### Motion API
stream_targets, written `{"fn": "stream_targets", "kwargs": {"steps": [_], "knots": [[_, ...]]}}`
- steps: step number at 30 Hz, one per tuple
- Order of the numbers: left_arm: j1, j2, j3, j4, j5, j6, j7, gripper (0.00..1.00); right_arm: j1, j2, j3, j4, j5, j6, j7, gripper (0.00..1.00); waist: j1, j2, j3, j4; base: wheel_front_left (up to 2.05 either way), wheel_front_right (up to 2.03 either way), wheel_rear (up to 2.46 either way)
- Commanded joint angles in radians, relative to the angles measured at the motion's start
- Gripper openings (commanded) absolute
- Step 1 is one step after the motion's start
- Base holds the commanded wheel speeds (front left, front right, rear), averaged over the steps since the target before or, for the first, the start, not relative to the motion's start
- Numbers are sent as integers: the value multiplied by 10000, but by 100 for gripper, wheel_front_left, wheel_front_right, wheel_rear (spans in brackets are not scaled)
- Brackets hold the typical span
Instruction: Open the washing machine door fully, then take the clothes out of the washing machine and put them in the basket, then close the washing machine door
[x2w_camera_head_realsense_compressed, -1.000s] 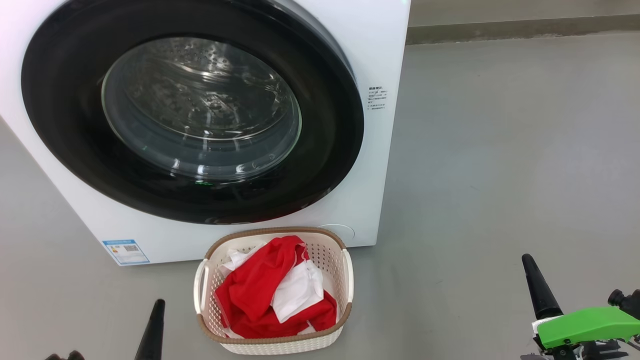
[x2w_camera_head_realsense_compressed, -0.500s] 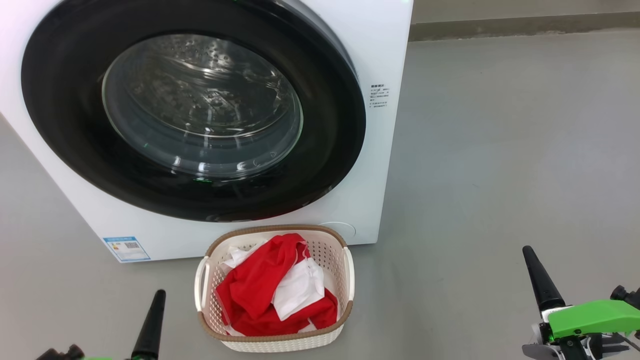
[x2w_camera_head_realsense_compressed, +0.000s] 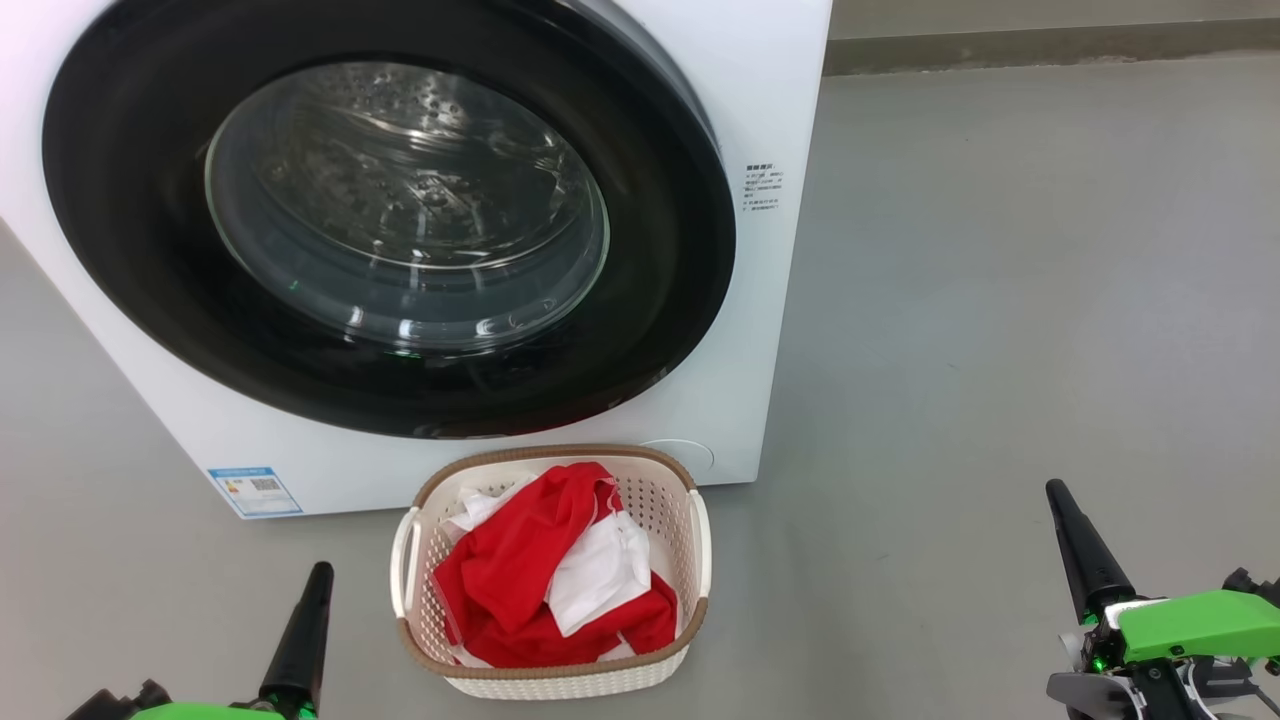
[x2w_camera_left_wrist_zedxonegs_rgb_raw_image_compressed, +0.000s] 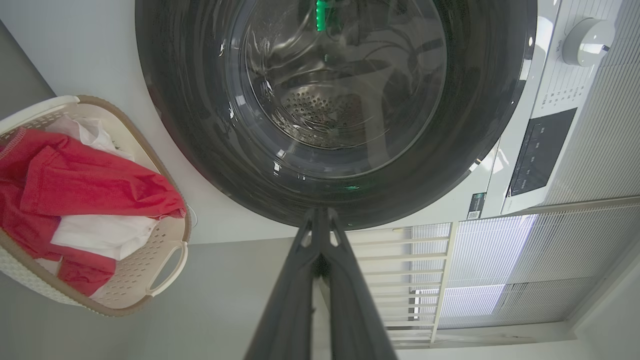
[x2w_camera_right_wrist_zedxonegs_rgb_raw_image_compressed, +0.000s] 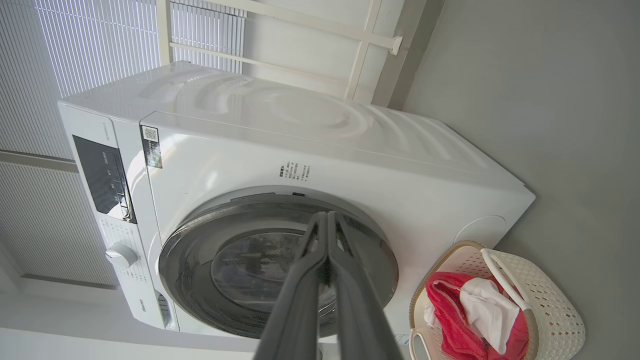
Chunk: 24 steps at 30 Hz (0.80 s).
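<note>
The big white front-loading washing machine (x2w_camera_head_realsense_compressed: 780, 100) stands on the grey floor (x2w_camera_head_realsense_compressed: 1000, 300), filling the far left of the scene. Its large round door with the wide glossy black rim and bulging clear glass window (x2w_camera_head_realsense_compressed: 130, 200) lies shut against the machine's front, and the steel drum shows through the glass. A small blue label (x2w_camera_head_realsense_compressed: 255, 490) sits at the machine's lower left corner.

Just in front of the machine, below the door, stands the small cream-white perforated plastic basket with a brown woven-look rim (x2w_camera_head_realsense_compressed: 560, 685). The bright red and white clothes (x2w_camera_head_realsense_compressed: 520, 580) lie heaped inside it.

The left tool (x2w_camera_head_realsense_compressed: 318, 580) hovers near and left of the basket, fingers pressed together, gripping nothing. The right tool (x2w_camera_head_realsense_compressed: 1060, 500) is near right, well apart from the basket, likewise closed and empty.
</note>
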Motion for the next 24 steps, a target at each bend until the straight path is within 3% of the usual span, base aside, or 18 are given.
{"fn": "stream_targets", "kwargs": {"steps": [1,8,24], "knots": [[-463,169,342,-195,-365,-65,134,0,-510,-163,118,-300,337,-5,113,0,-1,0,9,5,0,0,0],[-587,177,375,-160,-1152,-69,335,0,-590,-173,84,-308,1135,-7,319,0,-1,0,47,26,0,0,0],[-589,177,374,-160,-1167,-69,338,0,-591,-173,84,-309,1150,-7,322,0,-1,0,47,26,0,0,0]]}}
